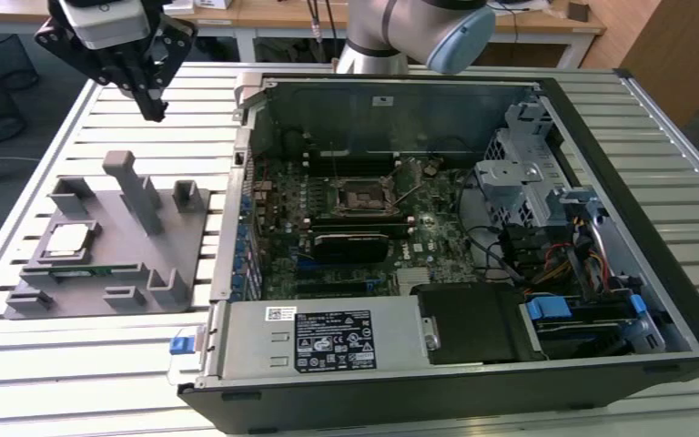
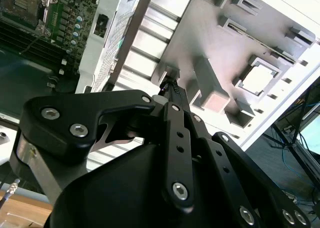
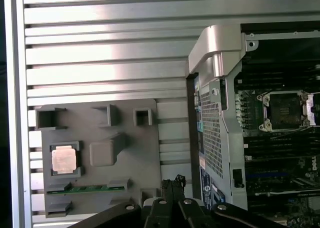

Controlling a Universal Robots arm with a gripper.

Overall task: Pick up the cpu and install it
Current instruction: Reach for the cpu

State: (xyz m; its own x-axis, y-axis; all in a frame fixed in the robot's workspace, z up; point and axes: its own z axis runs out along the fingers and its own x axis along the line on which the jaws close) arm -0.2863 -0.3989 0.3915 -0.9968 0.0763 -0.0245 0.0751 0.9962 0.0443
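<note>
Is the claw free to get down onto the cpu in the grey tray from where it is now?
Probably yes. The cpu lies uncovered in a pocket of the tray; the claw hangs shut above the table beside it. Only the tall post near the cpu needs avoiding.

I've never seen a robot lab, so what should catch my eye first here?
The opened computer case dominates the middle of the exterior view, its motherboard bare. At that view's left, a shiny cpu sits in a grey tray, with the black tool hanging above, near it.
</note>
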